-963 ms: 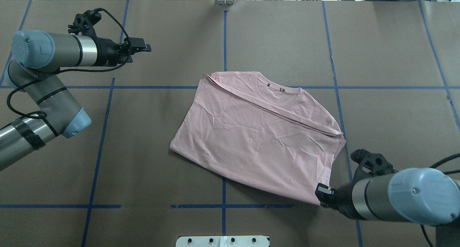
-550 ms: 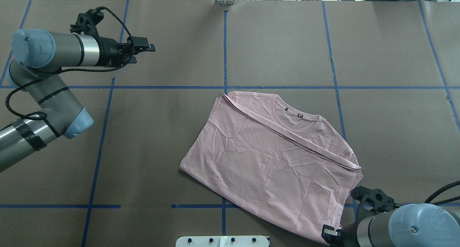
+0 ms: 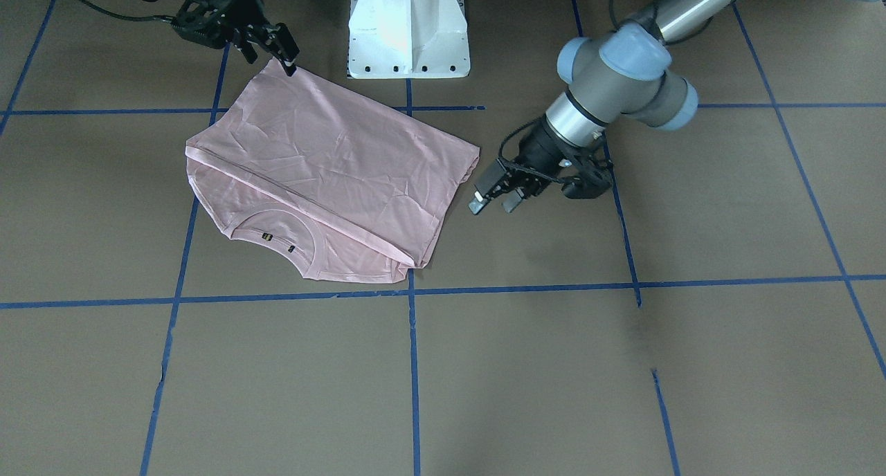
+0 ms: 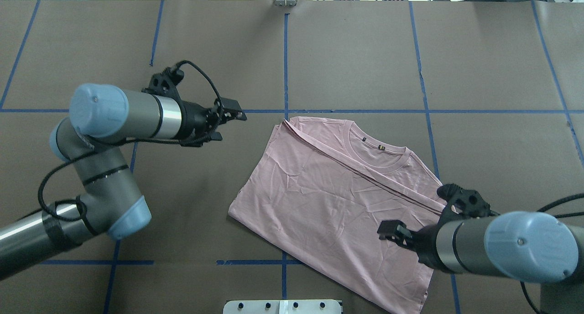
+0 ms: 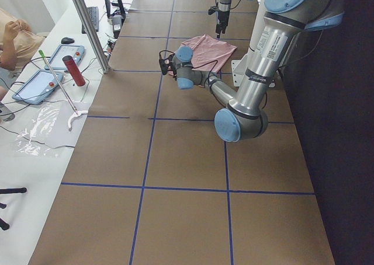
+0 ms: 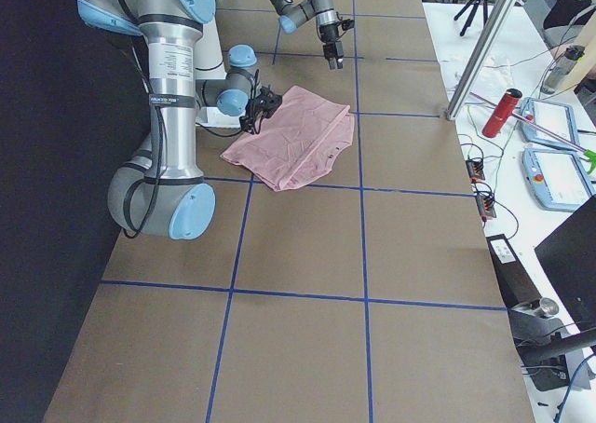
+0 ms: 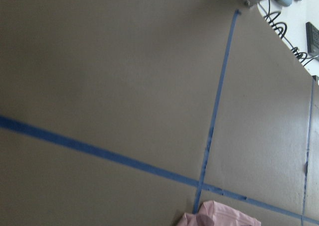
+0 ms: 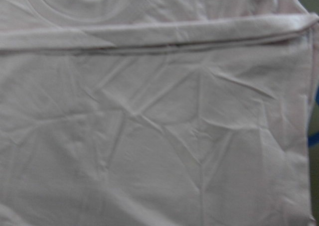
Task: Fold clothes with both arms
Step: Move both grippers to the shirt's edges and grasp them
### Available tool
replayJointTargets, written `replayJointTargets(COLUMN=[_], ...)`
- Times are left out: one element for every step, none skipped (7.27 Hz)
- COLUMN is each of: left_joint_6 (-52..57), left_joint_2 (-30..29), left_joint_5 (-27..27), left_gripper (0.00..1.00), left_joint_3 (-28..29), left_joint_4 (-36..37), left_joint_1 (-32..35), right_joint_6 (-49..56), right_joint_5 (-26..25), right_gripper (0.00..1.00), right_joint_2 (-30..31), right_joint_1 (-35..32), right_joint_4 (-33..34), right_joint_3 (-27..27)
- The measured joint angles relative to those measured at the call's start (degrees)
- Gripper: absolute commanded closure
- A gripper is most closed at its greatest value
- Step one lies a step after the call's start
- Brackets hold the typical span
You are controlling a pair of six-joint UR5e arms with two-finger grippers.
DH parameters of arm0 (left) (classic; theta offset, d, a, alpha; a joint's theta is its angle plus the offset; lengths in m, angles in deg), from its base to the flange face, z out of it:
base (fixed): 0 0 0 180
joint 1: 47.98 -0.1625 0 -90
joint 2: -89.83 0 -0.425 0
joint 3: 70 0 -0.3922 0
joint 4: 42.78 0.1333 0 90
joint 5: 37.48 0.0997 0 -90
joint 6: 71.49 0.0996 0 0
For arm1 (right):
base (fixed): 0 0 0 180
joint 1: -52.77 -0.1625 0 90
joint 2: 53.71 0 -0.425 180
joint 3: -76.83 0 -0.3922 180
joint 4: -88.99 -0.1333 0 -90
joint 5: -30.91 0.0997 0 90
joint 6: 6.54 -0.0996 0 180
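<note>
The pale pink T-shirt (image 4: 337, 204) lies flat on the brown table, folded once along a diagonal crease, with its collar (image 4: 378, 152) at the far side. In the front-facing view it is the pink shape (image 3: 325, 158). My right gripper (image 4: 392, 232) hovers open above the shirt's near right part and holds nothing. The right wrist view shows mostly wrinkled pink cloth (image 8: 149, 136) and the crease. Open and empty, my left gripper (image 4: 230, 122) hangs over bare table left of the shirt's far left corner. In the front-facing view its fingertips (image 3: 476, 205) stand apart.
Blue tape lines (image 4: 285, 63) divide the table into a grid. The white pedestal base (image 3: 408, 33) stands at the robot's edge by the shirt's near hem. A side bench with tablets and a red bottle (image 5: 73, 69) runs along the far edge, where a person sits.
The right gripper dragged the shirt toward the near right by its hem corner, then let go and rose over the cloth. The left arm swung in from the far left toward the shirt.
</note>
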State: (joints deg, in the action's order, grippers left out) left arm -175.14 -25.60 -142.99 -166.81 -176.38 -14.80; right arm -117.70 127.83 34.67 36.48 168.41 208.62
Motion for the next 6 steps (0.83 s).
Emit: replayJointTargets(left_joint_6=[-1.9, -2.8, -3.1, -3.2, -3.3, -3.3], left_joint_2=[1.2, 2.0, 2.6, 2.6, 2.4, 2.1], left_joint_5=[3.2, 6.1, 7.7, 8.3, 8.5, 8.6], left_gripper=[0.13, 0.13, 0.14, 0.17, 0.27, 0.36], left_joint_3=[-4.9, -7.3, -7.5, -6.9, -6.3, -6.1], left_joint_4=[8.4, 14.4, 17.4, 19.2, 20.6, 21.4], left_joint_1=[-4.4, -8.3, -10.6, -11.9, -13.0, -13.8], right_joint_6=[0.4, 1.7, 3.4, 4.2, 4.5, 4.6], right_joint_5=[-0.2, -0.1, -0.1, -0.3, -0.4, -0.5], right_gripper=[0.00, 0.00, 0.00, 0.00, 0.00, 0.00], right_joint_2=[-2.6, -3.8, -4.5, -5.7, -7.1, -7.8], right_joint_1=[-4.1, -7.0, -8.5, -9.2, -9.5, -9.8], right_joint_4=[0.0, -0.2, -0.3, -0.4, -0.3, -0.2], right_joint_3=[-0.9, -1.6, -2.0, -2.6, -3.6, -4.2])
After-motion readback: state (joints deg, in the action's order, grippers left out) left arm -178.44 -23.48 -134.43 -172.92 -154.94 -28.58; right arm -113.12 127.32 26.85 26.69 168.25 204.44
